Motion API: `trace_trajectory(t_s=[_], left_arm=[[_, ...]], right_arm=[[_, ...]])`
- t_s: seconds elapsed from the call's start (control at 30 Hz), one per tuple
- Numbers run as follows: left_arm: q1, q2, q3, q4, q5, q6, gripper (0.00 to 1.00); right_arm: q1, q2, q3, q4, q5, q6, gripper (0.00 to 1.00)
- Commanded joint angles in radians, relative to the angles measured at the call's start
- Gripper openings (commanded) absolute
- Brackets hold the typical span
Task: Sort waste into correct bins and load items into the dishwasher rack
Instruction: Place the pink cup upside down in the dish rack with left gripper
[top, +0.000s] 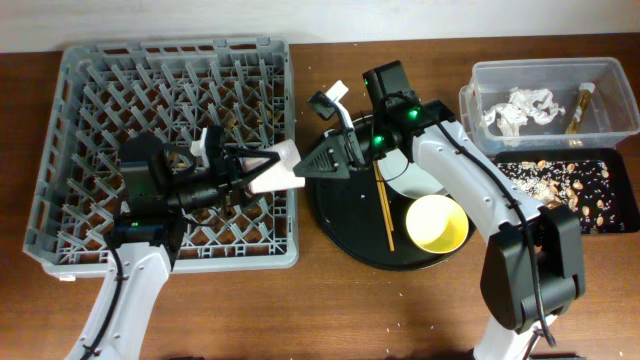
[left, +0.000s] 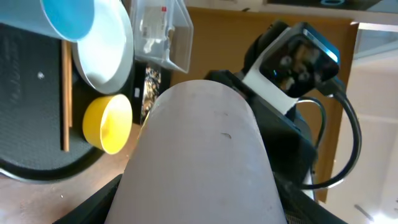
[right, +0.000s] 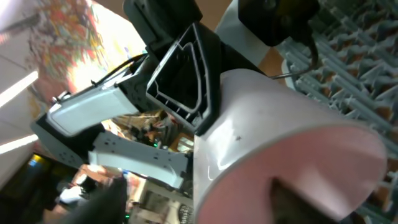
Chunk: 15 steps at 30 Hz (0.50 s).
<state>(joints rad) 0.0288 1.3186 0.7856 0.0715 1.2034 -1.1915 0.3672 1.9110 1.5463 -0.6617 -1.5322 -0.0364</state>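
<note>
Pinkish-white cup (left: 199, 162) clamped in left pincer (top: 268, 172), arm extended | right pincer (top: 322, 160) at its mouth, open | light blue cup (left: 65, 18): left-wrist view only

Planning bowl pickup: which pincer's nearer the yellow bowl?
Right. Right pincer hovers up-left of the yellow bowl, at tray's edge; left pincer, holding pinkish-white cup, farther left over rack.

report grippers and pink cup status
Left gripper shut on cup, over rack edge. Right gripper at cup mouth, open. No obstruction seen.
</note>
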Motion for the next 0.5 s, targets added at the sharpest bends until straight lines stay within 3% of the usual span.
trace_trajectory(t_s=[0.0,0.17,0.27,0.33,0.47], left_arm=[[0.005,-0.005,0.016,0.003,-0.099,0.129,0.25],[0.005,-0.005,0.035,-0.092,-0.365,0.251,0.22],[0.004,-0.005,0.191,-0.420,-0.546,0.434,0.22],[-0.004,-0.005,0.386,-0.714,-0.731,0.580,0.22],[-0.164,-0.001,0.454,-0.900,-1.040,0.611,0.22]], right_arm=[[-0.077,0.007,-0.005,0.001,0.090,-0.008,1.00],[-0.259,0.000,-0.005,-0.086,0.297,-0.013,0.98],[-0.284,-0.028,-0.005,-0.152,0.458,-0.042,0.98],[-0.283,-0.054,-0.004,-0.200,0.595,-0.042,0.98],[-0.283,-0.056,-0.003,-0.233,0.640,-0.043,0.98]])
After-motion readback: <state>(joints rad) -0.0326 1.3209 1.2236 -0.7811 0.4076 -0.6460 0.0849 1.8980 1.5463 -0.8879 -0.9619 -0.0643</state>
